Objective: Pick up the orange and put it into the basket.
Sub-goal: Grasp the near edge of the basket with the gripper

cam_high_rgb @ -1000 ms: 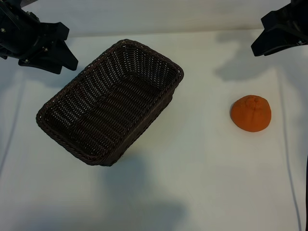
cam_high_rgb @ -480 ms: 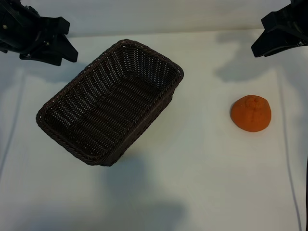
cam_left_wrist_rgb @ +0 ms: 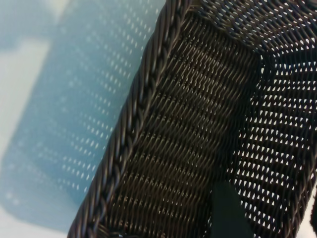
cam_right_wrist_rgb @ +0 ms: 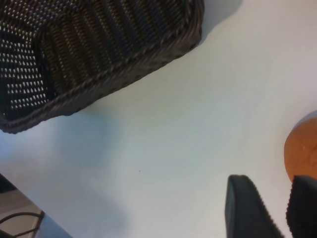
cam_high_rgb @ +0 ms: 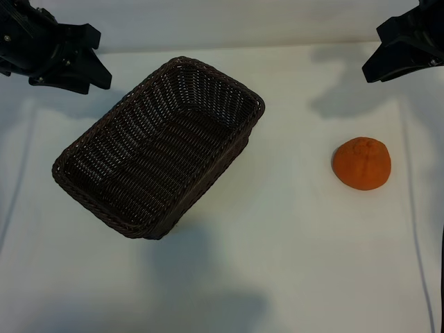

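Orange (cam_high_rgb: 361,163) lies on the white surface (cam_high_rgb: 291,236), well right of the wicker basket (cam_high_rgb: 90,187); we see both claws, left (cam_high_rgb: 69,66) and right (cam_high_rgb: 395,52), partly open, empty.

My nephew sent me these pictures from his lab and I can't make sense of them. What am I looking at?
It is a robot with two arms, each ending in a claw. One picture looks down on a white table; the other two come from small cameras on the arms' wrists. The left claw hangs at the far left corner, the right claw at the far right; both stand open and hold nothing. On the table lie a dark brown wicker basket, with nothing in it, and, apart from it on the right, an orange. The left wrist camera looks into the basket; the right one sees a basket corner and the orange's edge.
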Tool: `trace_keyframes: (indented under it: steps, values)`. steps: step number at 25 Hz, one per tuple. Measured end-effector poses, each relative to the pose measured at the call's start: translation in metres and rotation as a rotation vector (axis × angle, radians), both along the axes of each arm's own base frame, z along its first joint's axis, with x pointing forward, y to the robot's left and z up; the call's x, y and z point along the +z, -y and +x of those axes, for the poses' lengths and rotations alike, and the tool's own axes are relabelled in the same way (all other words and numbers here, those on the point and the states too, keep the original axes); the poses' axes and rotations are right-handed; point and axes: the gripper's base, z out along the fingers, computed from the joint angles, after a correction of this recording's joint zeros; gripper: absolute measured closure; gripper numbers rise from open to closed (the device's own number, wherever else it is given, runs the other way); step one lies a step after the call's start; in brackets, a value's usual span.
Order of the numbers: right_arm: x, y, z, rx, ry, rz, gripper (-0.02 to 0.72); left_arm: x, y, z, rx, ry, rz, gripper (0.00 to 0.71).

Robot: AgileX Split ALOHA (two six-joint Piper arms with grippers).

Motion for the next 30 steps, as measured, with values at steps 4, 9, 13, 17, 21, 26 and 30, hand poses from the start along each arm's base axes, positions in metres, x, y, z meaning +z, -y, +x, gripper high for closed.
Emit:
trace_keyframes:
  steps: [4, 9, 13, 17, 21, 26, 30]
  values:
    - [0.0, 0.0, 0.0, 0.0, 0.0, 0.0, 0.456, 0.0, -0.001, -0.003, 0.085, -0.087, -0.022, 0.3]
    - [0.0, 0.0, 0.0, 0.0, 0.0, 0.0, 0.456, -0.003, -0.016, -0.007, 0.193, -0.181, 0.019, 0.304]
    - [0.0, 0.0, 0.0, 0.0, 0.0, 0.001, 0.456, -0.01, -0.026, -0.01, 0.279, -0.224, 0.125, 0.305]
    - [0.0, 0.0, 0.0, 0.0, 0.0, 0.001, 0.456, -0.016, -0.032, -0.012, 0.36, -0.265, 0.185, 0.305]
    - [0.0, 0.0, 0.0, 0.0, 0.0, 0.001, 0.456, -0.017, -0.033, -0.012, 0.411, -0.281, 0.194, 0.306]
    - [0.0, 0.0, 0.0, 0.0, 0.0, 0.001, 0.456, -0.017, -0.034, -0.012, 0.451, -0.293, 0.197, 0.306]
    - [0.0, 0.0, 0.0, 0.0, 0.0, 0.001, 0.456, -0.025, -0.034, -0.016, 0.482, -0.327, 0.197, 0.306]
